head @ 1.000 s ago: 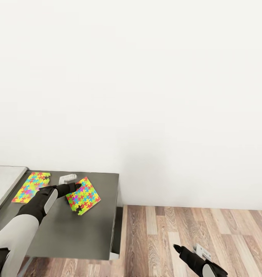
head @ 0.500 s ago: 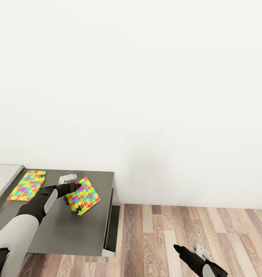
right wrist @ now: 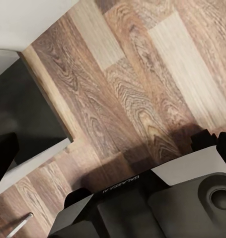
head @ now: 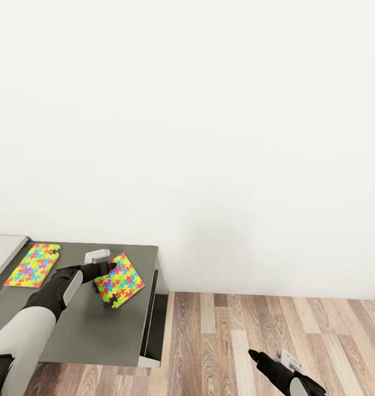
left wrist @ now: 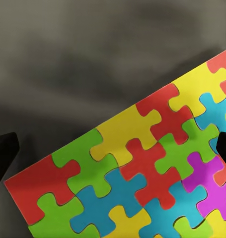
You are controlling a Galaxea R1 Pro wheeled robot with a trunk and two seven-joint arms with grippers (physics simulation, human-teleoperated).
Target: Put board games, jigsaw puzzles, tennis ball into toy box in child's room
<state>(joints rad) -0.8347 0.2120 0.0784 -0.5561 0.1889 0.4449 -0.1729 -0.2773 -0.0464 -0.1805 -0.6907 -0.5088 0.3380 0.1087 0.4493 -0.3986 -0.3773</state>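
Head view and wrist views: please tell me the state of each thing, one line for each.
Left gripper: at the edge of a tilted jigsaw puzzle; grip cannot be judged.
Second jigsaw puzzle: lying flat on the table, untouched.
Right gripper: over the wood floor, holding nothing.

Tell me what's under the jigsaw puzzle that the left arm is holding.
The held jigsaw puzzle hangs tilted over the table; its dark-grey top shows beneath it in the left wrist view. The patch directly behind the puzzle is covered. The left gripper grips its edge.
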